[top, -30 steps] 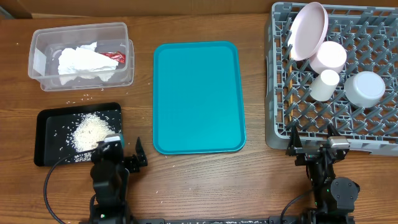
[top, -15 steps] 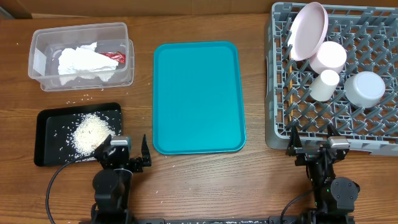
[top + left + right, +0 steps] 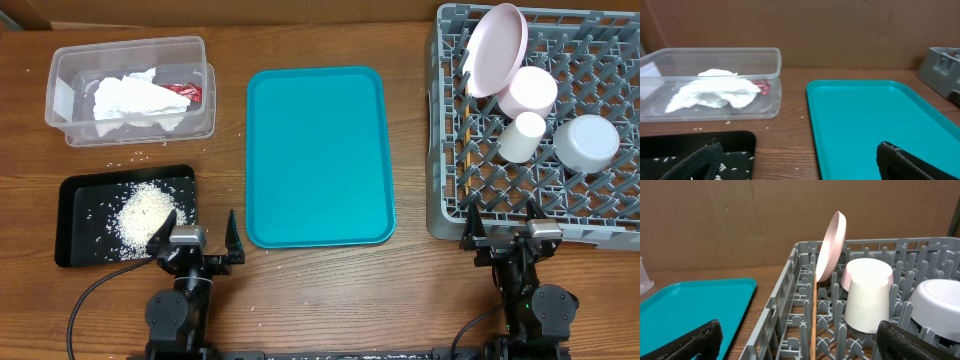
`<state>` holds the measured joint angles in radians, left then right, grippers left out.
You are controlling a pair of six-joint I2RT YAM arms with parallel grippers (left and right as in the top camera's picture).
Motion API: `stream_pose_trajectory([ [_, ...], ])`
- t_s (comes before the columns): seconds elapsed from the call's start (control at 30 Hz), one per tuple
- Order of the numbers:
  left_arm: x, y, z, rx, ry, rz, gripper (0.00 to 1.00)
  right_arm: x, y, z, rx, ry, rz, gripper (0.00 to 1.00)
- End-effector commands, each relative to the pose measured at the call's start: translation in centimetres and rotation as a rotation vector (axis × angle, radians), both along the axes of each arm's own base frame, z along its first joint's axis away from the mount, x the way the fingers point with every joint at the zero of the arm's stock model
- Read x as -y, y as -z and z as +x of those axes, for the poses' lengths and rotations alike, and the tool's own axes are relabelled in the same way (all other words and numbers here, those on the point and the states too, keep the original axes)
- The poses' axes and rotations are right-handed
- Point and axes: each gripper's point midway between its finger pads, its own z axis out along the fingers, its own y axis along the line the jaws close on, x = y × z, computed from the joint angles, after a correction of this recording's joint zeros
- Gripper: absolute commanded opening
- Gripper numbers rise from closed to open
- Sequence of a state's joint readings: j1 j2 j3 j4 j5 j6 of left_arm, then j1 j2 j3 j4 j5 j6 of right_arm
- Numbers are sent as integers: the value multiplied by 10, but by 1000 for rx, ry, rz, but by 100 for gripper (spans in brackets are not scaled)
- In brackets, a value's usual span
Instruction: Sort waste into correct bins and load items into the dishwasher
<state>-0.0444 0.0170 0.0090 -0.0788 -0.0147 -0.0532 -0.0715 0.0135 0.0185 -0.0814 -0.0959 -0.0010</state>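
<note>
1. Left end effector (image 3: 197,236): jaws wide, holding nothing, raised at the near edge, one finger over the near right corner of the black tray (image 3: 72,190). Right end effector (image 3: 503,236): jaws wide, empty, just in front of the rack (image 3: 445,205).
2. Waste: napkin (image 3: 133,100) and wrapper (image 3: 184,91) lie in the tub (image 3: 58,62); rice (image 3: 146,210) is heaped in the black tray.
3. Items: plate (image 3: 497,45), cup (image 3: 523,137) and bowl (image 3: 587,142) sit in the rack; a chopstick (image 3: 812,322) lies among the pegs. The teal tray (image 3: 320,155) is bare.
4. Risk: stray grains (image 3: 130,158) lie on the worktop (image 3: 320,290) between tub and black tray, likely too fine to pinch.
5. Risk: a careless move on my left could catch the black tray's rim and scatter rice.
6. Risk: the plate leans at the rack's far corner; a knock could tip it out. The chopstick could slip through the grid floor.
7. Surface: brown wood-grain worktop. Room: cardboard wall (image 3: 840,30) behind.
</note>
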Motion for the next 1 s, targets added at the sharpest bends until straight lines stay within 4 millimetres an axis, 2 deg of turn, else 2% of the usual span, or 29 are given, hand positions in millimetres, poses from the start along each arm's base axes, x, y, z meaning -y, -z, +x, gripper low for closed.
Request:
stream_pose_trajectory([
  [0.0,9,-1,-1,10,34,-22,100,3,2,0,5,16,-7,100],
  [0.2,18,-1,-2,9,75,-14,100,3,2,0,5,16,-7,100],
  [0.97,19,-1,-2,11,80,15,100,3,2,0,5,16,-7,100],
])
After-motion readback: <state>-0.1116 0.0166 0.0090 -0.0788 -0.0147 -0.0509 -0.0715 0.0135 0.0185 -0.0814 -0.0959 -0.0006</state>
